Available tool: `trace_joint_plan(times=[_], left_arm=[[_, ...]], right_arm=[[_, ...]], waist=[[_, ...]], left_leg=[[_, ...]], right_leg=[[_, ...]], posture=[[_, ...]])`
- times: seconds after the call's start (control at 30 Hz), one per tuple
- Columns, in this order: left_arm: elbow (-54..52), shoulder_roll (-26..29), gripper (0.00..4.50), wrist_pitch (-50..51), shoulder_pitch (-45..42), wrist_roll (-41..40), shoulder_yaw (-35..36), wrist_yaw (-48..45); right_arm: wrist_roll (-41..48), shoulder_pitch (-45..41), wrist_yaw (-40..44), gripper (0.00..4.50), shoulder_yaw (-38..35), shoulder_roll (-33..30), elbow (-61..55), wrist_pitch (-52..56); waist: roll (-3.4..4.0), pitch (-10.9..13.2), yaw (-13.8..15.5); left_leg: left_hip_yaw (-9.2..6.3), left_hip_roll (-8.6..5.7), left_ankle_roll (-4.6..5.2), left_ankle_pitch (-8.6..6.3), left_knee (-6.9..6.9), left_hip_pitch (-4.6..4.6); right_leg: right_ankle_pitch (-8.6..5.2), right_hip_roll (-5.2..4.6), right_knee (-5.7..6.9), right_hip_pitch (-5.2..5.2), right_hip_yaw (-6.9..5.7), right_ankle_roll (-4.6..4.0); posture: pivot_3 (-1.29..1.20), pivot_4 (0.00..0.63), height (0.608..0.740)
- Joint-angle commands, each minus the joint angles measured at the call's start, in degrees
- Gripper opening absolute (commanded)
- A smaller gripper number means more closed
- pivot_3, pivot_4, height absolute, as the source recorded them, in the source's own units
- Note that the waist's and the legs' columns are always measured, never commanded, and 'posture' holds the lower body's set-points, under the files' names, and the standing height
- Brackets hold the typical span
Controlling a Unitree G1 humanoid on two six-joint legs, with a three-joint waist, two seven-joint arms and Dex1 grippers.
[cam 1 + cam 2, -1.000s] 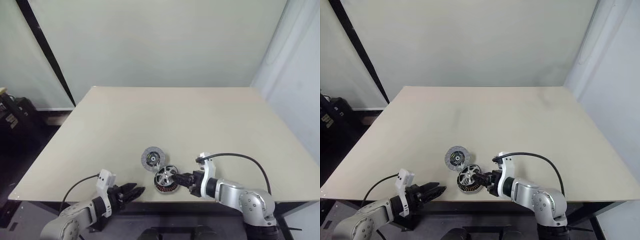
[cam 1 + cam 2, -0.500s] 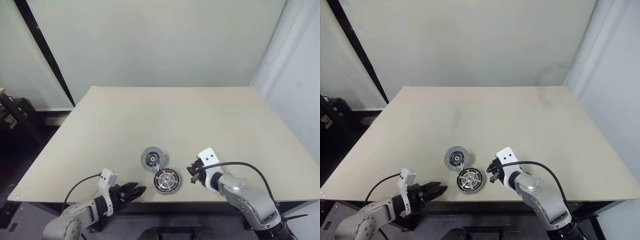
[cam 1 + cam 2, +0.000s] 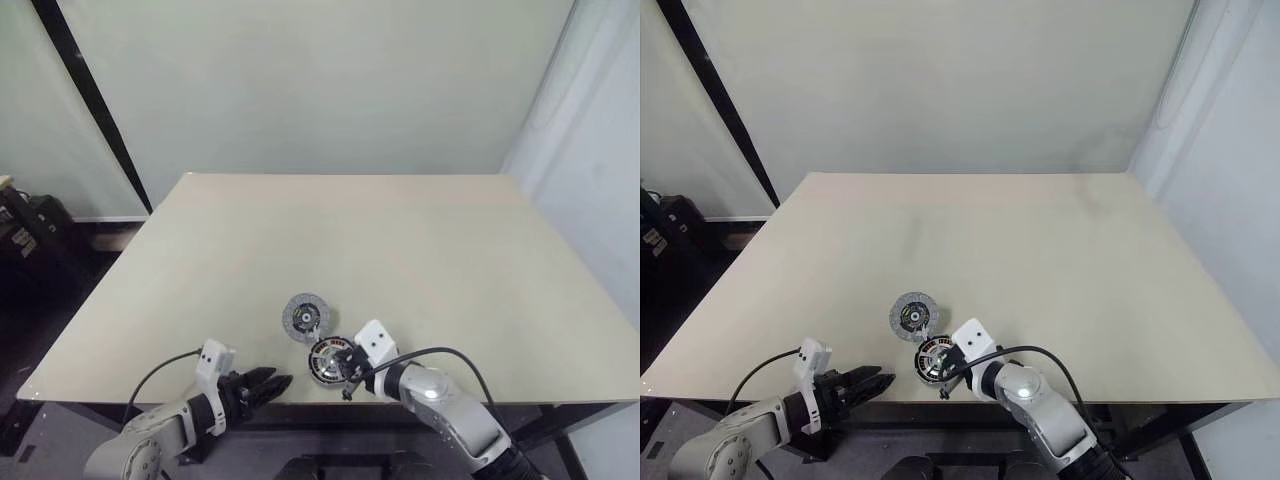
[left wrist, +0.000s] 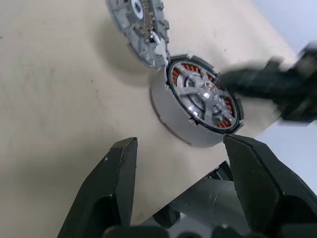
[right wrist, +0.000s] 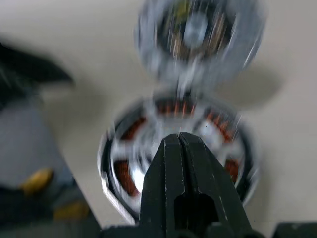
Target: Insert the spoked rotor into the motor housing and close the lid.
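The motor housing (image 3: 326, 357) sits near the table's front edge, its copper windings showing around the silvery spoked rotor (image 4: 203, 96), which lies inside it. The grey lid (image 3: 305, 317) lies flat just behind the housing, touching its rim. My right gripper (image 3: 347, 368) is shut with nothing between its fingers. Its tips reach in from the right over the rotor's hub (image 5: 168, 148). Whether they touch it I cannot tell. My left gripper (image 3: 272, 381) hangs at the front edge to the left of the housing, open and apart from it, and its fingers (image 4: 119, 171) frame the housing.
The beige table (image 3: 400, 240) stretches far behind the parts. Its front edge runs right below both grippers. A black cable (image 3: 455, 355) loops over my right forearm. Dark equipment (image 3: 25, 225) stands on the floor at the far left.
My right gripper drew back from the housing, leaving the rotor lying in it. It then shut, rolled and swung back left over the rotor. The left gripper stayed still.
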Motion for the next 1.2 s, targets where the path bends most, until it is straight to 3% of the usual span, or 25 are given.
trace_joint_plan(times=[0.03,0.17,0.3,0.37,0.47,0.6,0.63,0.83,1.2], left_arm=[[-3.1,0.9,2.93,0.0,-0.3,-0.7,1.3,0.3],[-3.9,0.9,2.93,0.0,-0.2,-1.0,2.0,0.8],[-3.9,0.9,2.93,1.2,-0.8,-1.9,2.5,0.8],[-3.5,1.3,2.53,4.8,-2.2,-3.7,3.2,2.0],[-3.5,2.3,1.70,10.4,-4.5,-4.8,3.7,5.0],[-2.9,3.0,0.20,14.6,-7.6,-3.5,2.6,8.6],[-2.8,3.0,0.02,15.3,-8.1,-3.4,2.3,9.0],[-2.3,2.7,0.02,17.1,-10.6,-2.2,0.8,10.9],[-2.6,1.9,0.02,16.7,-10.2,-1.5,-0.3,11.8]], right_arm=[[-2.2,0.1,0.7,0.02,0.3,0.2,1.8,-1.6],[-0.6,0.1,2.0,0.02,-2.2,0.2,-3.1,-0.3],[-0.5,-1.1,3.3,1.26,-3.1,-1.2,-8.5,2.4],[-1.8,-2.7,5.9,1.95,-1.7,-4.6,-12.2,5.2],[-4.3,-6.0,10.9,1.97,1.8,-11.6,-17.3,8.8],[-9.4,-12.4,17.3,1.97,7.8,-20.7,-21.5,12.7],[-10.5,-13.7,18.5,1.97,9.0,-22.1,-21.8,13.2],[-14.5,-20.7,25.8,1.97,15.2,-25.5,-22.2,15.3],[-21.5,-25.4,30.0,1.97,21.7,-21.5,-17.1,13.4]], waist=[[-0.02,0.0,0.0],[-0.02,0.0,0.0],[-0.02,0.0,0.0],[-0.02,0.0,0.0],[-0.02,0.0,0.0],[-0.02,0.0,0.0],[-0.03,0.0,0.0],[-0.08,0.0,0.0],[-0.11,0.0,0.0]], left_leg=[[0.00,0.01,0.00,0.00,-0.01,0.06],[-0.01,0.06,-0.19,-0.11,0.00,0.07],[-0.01,0.01,-0.14,-0.08,0.04,0.02],[-0.01,0.01,-0.09,-0.05,0.05,0.02],[-0.02,0.00,0.01,0.01,0.08,0.01],[-0.01,0.01,0.01,0.01,0.12,0.04],[-0.02,0.01,0.01,0.01,0.11,0.04],[-0.03,-0.01,0.02,0.01,0.01,0.02],[-0.07,-0.04,0.02,0.02,0.07,0.04]], right_leg=[[0.00,0.00,0.01,0.04,-0.01,0.00],[0.00,0.04,0.03,0.04,-0.02,0.00],[0.00,0.03,0.02,0.03,0.00,0.00],[0.00,0.03,0.02,0.03,0.00,0.00],[0.00,0.03,0.02,0.04,-0.02,0.01],[0.00,0.03,0.03,0.05,-0.04,0.01],[0.00,0.03,0.02,0.06,-0.05,0.01],[0.01,0.03,0.03,0.05,-0.05,0.02],[0.02,0.03,0.05,0.09,-0.06,0.02]], posture=[[0.00,0.000,0.740],[0.00,0.000,0.740],[0.00,0.000,0.740],[0.00,0.000,0.740],[0.00,0.000,0.740],[0.00,0.000,0.740],[0.00,0.000,0.740],[0.00,0.000,0.740],[0.00,0.000,0.740]])
